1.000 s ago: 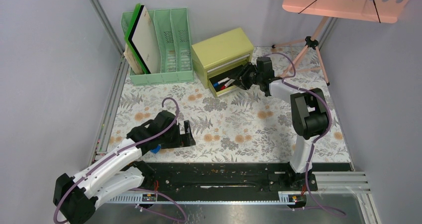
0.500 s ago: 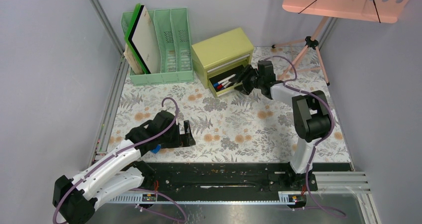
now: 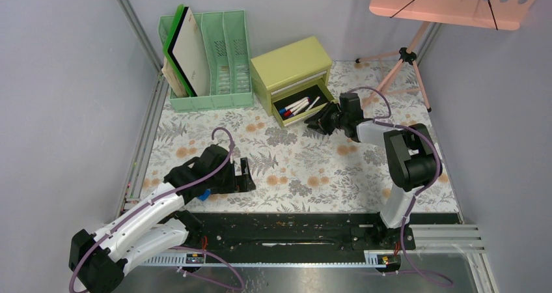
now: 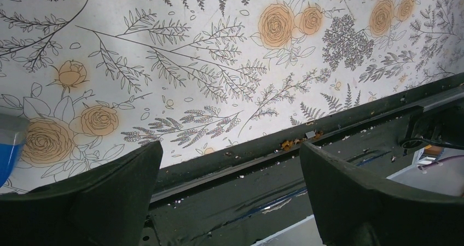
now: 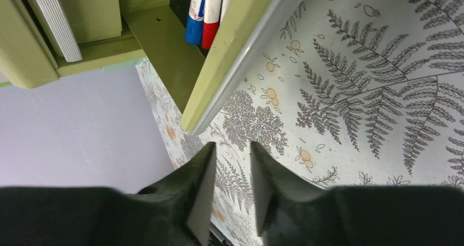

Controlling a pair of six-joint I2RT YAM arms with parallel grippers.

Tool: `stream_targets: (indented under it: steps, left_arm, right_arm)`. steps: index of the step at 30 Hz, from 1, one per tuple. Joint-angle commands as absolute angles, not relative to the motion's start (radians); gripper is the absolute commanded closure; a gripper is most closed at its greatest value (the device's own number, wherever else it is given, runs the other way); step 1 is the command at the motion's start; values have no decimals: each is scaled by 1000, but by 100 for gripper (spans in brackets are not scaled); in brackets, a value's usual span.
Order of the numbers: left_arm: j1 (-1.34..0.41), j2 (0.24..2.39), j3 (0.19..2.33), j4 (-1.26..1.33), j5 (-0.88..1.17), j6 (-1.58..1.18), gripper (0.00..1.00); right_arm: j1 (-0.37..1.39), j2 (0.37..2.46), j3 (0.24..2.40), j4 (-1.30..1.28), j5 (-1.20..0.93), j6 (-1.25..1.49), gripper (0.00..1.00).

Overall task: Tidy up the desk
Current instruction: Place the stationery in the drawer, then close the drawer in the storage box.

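Counter [image 3: 312, 169], covered in fern and orange-flower print, spans the enclosure beneath both arms. Left end effector [image 4: 230, 153] hovers low over its near edge with jaws spread wide and nothing between them; a blue item [image 4: 8, 153] at its side cannot be identified. Right end effector [image 5: 232, 147] sits just beside the front of the open drawer [image 3: 303, 107] of the yellow-green chest [image 3: 289, 62], with jaws parted by a narrow gap, holding nothing and apart from the drawer. Markers [image 5: 205, 11] lie inside the drawer. A green file rack [image 3: 215, 58] stands at the rear left.
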State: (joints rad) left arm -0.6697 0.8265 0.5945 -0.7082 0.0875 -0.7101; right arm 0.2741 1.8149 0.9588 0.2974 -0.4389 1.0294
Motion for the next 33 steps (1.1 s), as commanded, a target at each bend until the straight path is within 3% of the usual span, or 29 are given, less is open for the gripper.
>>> stream_targets:
  steps: [1,4,12,33]
  left_arm:
    - [-672,825,616,-677,98,-688,1]
    - [-672,828,639,-690,82,-672,1]
    - [-672,816,759,-732,26,-623,1]
    - [-673,767,721,-722,4,-609,1]
  right_arm:
    - [264,1815,959,341,-447,1011,71]
    - [263,1843,976,336,-443,1010,81]
    - [262,1918,1091,250,-422,959,92]
    - [314,2139,1441,188,-368,971,96]
